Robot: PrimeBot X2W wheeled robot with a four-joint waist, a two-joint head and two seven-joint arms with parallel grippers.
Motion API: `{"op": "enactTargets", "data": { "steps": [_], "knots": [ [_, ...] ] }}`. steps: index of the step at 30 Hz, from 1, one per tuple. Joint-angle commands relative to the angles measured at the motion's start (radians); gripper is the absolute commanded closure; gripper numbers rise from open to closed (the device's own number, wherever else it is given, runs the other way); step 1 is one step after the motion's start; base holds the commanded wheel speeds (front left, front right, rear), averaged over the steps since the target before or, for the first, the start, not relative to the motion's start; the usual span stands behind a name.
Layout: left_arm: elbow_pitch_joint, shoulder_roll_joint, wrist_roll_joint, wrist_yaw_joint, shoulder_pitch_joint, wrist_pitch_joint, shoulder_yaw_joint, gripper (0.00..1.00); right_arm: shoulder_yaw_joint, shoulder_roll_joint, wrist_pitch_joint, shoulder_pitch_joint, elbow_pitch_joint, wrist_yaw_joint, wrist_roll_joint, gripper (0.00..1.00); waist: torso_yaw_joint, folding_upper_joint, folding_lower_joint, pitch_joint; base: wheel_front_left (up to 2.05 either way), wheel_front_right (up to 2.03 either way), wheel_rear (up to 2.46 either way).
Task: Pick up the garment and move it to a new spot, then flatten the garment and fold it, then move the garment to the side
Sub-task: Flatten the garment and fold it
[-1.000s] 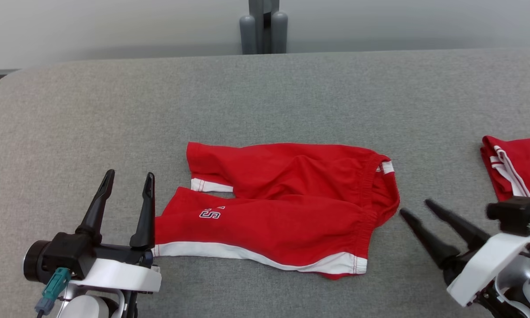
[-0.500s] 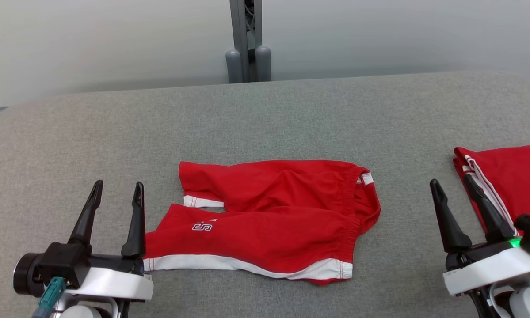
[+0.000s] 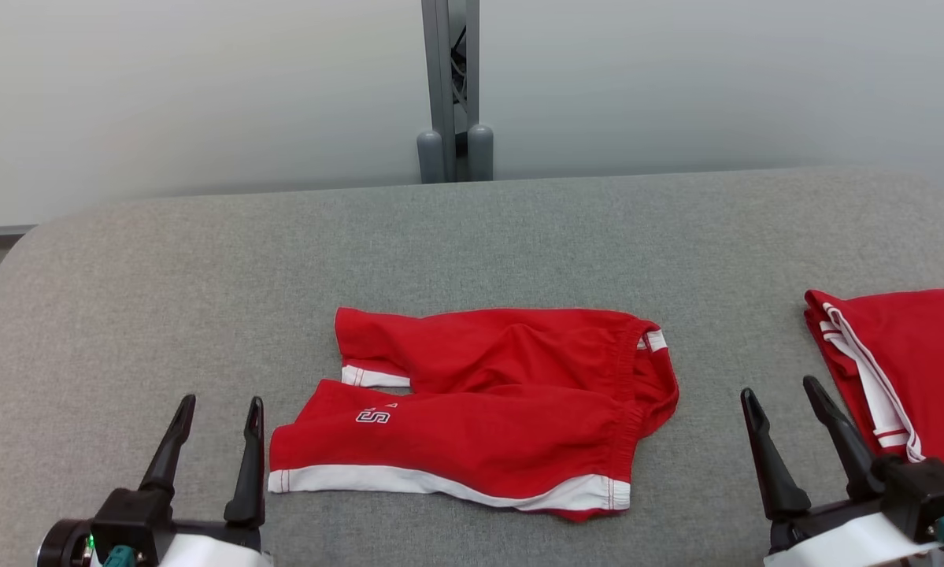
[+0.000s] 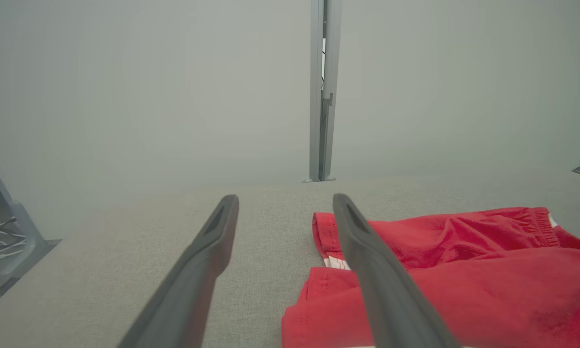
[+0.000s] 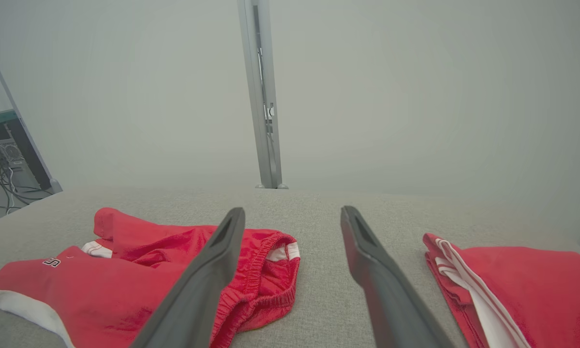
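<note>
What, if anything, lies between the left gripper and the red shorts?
Nothing visible. The open left gripper sits just left of the red shorts, near their leg hem, with only bare grey surface between them.

Red shorts (image 3: 487, 409) lie on the grey counter (image 3: 204, 260) near its front edge. A folded red garment (image 3: 924, 354) lies at its right edge.

The garment (image 3: 479, 425) is red with white hem bands and a small white letter mark. The second garment (image 3: 912, 362) is red with white stripes. The surface (image 3: 204, 276) is mottled grey; the wall (image 3: 204, 94) pale grey.
</note>
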Motion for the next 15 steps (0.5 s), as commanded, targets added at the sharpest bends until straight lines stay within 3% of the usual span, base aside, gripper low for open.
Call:
{"op": "enactTargets", "data": {
  "steps": [1,15],
  "knots": [
    [0.007,0.005,-0.003,0.000,0.015,0.001,0.000,0.00,-0.007,0.007,0.011,0.020,-0.006,0.000,-0.010,0.00,-0.001,-0.0001,0.0000,-0.012,0.00,0.00,0.00],
    [0.029,0.020,-0.016,0.014,0.039,0.022,-0.003,0.00,-0.015,0.046,0.072,0.094,-0.052,0.000,-0.048,0.00,0.001,-0.0001,0.0000,-0.040,0.00,0.00,0.00]
  ]
}}
